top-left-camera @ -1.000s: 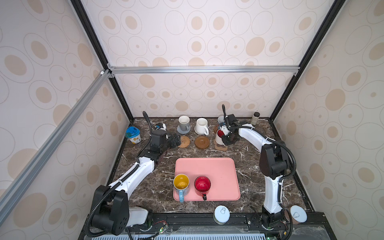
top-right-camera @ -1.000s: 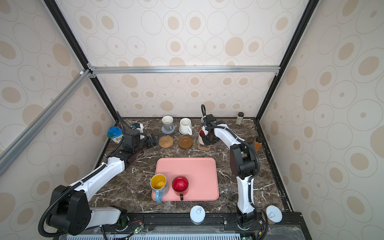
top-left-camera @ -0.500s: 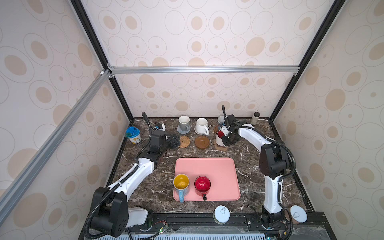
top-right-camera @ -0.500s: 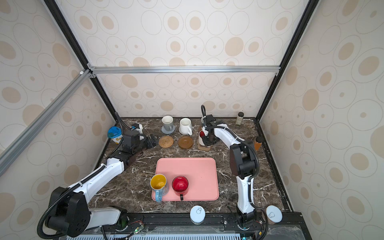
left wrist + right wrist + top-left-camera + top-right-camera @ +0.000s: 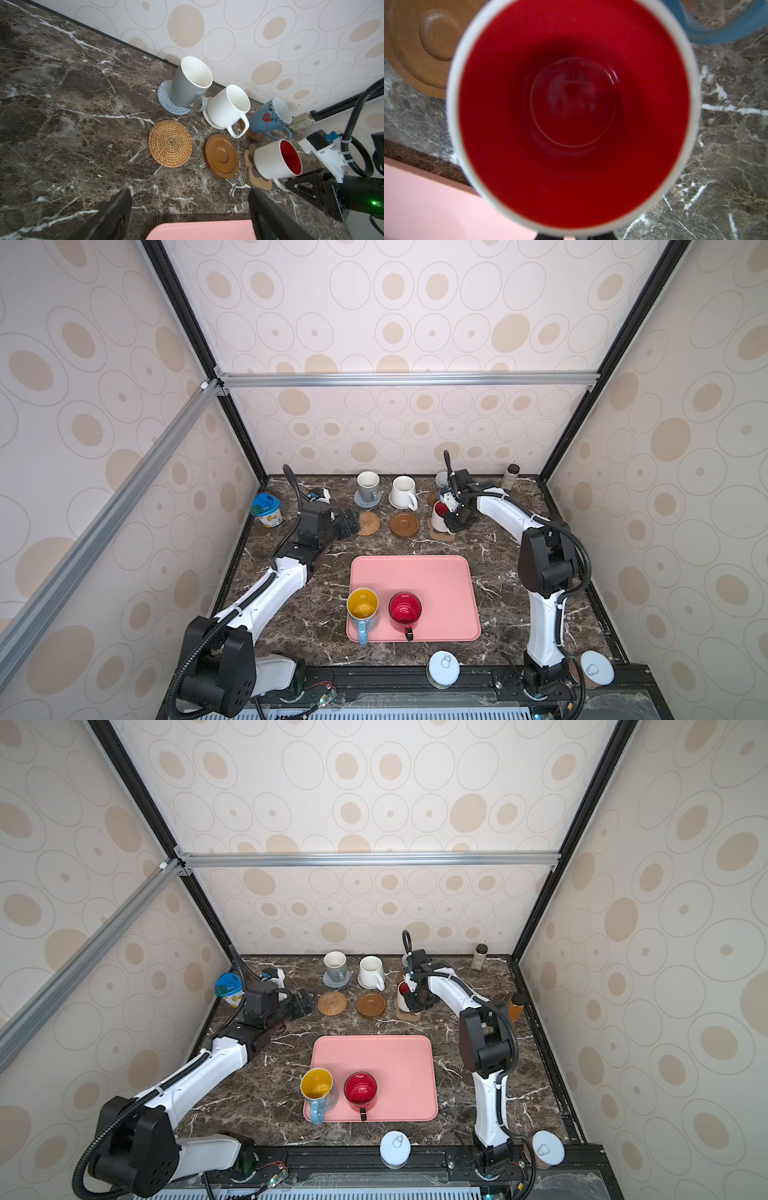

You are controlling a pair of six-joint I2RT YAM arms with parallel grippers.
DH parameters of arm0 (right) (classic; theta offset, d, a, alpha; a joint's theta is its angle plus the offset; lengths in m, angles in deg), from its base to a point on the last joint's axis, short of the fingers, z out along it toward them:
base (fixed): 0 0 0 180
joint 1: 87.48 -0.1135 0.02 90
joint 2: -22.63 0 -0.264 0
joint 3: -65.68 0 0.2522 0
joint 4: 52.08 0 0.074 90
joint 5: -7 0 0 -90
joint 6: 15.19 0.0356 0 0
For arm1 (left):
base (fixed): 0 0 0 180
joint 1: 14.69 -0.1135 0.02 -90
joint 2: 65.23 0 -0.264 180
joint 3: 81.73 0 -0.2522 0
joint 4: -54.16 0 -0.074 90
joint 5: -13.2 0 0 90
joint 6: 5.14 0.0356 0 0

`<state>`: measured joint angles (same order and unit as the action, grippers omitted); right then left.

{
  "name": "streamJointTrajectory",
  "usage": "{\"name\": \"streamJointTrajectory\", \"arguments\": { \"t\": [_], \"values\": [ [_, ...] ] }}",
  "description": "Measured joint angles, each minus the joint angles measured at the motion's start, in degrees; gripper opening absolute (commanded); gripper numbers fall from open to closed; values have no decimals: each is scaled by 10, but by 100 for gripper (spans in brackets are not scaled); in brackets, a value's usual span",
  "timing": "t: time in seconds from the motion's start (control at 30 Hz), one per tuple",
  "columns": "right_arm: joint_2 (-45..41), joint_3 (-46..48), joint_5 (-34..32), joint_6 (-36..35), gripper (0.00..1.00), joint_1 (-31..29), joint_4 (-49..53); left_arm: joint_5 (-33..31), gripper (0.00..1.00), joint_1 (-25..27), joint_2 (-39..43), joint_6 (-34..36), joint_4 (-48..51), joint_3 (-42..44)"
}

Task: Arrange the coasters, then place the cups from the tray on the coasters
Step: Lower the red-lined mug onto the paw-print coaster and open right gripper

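Six mugs and six coasters are in view, with one tray, two white lids and one tub. The right pincer point(image 5: 455, 523) is pressed together on the handle of the red-lined mug point(image 5: 274, 160). That mug stands on the paw coaster point(image 5: 259, 179), and this pincer's wrist view looks straight down into its red inside. Just beyond this pincer, nearer the back wall, the light blue mug point(image 5: 268, 118) sits on one wooden disc point(image 5: 254, 136). The left pincer point(image 5: 188, 189) is spread wide, pinching nothing, over the bare tabletop point(image 5: 62, 104). Just ahead of its tips lie the two bare coasters, the rattan coaster point(image 5: 170, 143) and the second wooden disc point(image 5: 221, 155). They lie side by side without touching, the disc between the rattan coaster and the right pincer. Farther ahead of the left pincer, the grey mug point(image 5: 187, 85) stands on the knit coaster point(image 5: 164, 99) and the white mug point(image 5: 226, 108) on the cream coaster point(image 5: 206, 117). So four mugs are on coasters. The other two, the yellow-lined mug point(image 5: 363, 608) and the red mug point(image 5: 405, 610), stand side by side on the pink tray point(image 5: 436, 580). They are well behind both pincers, along the tray's edge farthest from them. The tub point(image 5: 266, 510) stands out to the left pincer's outer side, by the wall. The two lids point(image 5: 444, 668) lie at the front edge, farther from both pincers than anything else, one of them beside the right arm's base.
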<state>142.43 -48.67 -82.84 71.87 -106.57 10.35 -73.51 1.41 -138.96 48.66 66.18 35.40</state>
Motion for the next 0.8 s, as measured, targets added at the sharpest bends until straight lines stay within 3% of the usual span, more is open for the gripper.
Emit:
{"name": "streamJointTrajectory", "arguments": {
  "t": [0.8],
  "values": [
    [11,7,-1,-2,4,2,0,0,89,0,1,-3,1,7]
  ]
}}
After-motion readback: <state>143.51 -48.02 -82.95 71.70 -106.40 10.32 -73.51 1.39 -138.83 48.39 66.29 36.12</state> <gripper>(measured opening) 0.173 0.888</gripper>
